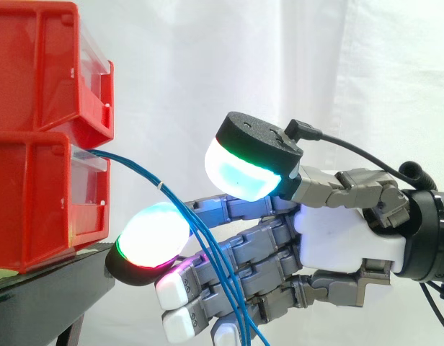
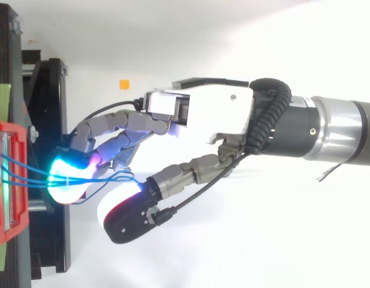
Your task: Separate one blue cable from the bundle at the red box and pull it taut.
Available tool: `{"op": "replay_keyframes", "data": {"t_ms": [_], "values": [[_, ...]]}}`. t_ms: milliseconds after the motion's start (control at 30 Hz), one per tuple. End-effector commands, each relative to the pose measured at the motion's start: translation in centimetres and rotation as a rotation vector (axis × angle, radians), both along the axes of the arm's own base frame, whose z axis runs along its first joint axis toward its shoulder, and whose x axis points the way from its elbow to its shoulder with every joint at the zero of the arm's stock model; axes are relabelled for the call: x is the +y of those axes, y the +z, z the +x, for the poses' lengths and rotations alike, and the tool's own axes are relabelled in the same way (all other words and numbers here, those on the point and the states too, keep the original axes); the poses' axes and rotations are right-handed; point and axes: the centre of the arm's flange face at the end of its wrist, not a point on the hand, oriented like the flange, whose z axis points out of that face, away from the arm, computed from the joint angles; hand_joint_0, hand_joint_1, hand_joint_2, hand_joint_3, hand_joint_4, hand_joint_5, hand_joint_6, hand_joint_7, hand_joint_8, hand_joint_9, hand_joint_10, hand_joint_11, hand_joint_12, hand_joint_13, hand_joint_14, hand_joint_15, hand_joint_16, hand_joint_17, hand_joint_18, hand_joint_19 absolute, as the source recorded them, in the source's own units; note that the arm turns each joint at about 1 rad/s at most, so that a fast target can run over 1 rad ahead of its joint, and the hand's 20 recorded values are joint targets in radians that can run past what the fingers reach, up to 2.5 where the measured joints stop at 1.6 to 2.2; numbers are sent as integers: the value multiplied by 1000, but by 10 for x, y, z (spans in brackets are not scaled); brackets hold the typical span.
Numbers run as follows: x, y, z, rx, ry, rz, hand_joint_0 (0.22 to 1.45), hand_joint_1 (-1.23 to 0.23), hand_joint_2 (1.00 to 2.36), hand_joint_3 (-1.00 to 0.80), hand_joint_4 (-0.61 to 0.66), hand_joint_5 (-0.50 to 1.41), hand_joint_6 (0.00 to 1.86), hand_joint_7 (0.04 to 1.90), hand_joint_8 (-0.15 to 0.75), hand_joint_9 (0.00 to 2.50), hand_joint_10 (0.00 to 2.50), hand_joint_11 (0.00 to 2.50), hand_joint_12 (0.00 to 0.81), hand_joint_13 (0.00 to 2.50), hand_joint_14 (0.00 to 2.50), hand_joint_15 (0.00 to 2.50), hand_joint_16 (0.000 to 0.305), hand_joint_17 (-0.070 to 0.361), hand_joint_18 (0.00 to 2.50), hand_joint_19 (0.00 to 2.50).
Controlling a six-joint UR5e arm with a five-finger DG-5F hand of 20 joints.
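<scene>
Side view: a white curtain [image 1: 207, 58] backs the work. Two red bins [image 1: 34, 79] stand stacked at the left on a black stand [image 1: 42, 295]. The arm [image 2: 335, 129] enters from the right. The hand [image 1: 344, 238] reaches left toward the lower bin. Its fingers [image 1: 153, 241] are nearly straight and slightly spread, with the thumb [image 1: 243, 169] raised apart above them; nothing is pinched. The blue cables [image 1: 135, 171] leave the lower bin's front as a close bundle, curve right and drop across the near side of the fingers. In the top view they span from the bin to the glowing fingertips.
</scene>
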Motion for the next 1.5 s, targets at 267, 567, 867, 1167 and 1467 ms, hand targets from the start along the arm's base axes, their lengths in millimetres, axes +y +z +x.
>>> {"op": "replay_keyframes", "data": {"t_ms": [267, 567, 867, 1167, 1467], "values": [[-13, 3, 1, -17, -9, 5, 640, -617, 1011, -355, 350, -158, 502, 1114, 390, 630, 8, 509, 408, 726, 14, 410, 50, 113, 761, 497], [-14, 3, 0, -16, 13, 7, 661, -627, 1015, -287, 332, -146, 501, 1157, 392, 663, 9, 536, 412, 757, 13, 425, 50, 113, 774, 495], [-5, 2, 1, -14, 24, 21, 618, -623, 1008, -399, 343, -153, 502, 1133, 394, 665, 9, 543, 414, 761, 13, 431, 51, 114, 781, 502], [-7, -10, 12, -46, 20, 23, 610, -621, 1007, -410, 352, -158, 502, 1110, 394, 664, 9, 545, 416, 764, 13, 430, 51, 114, 781, 504], [-8, -13, 17, -41, 32, 66, 652, -629, 1015, -288, 331, -147, 501, 1156, 395, 678, 9, 550, 414, 777, 13, 431, 51, 114, 791, 509]]}}
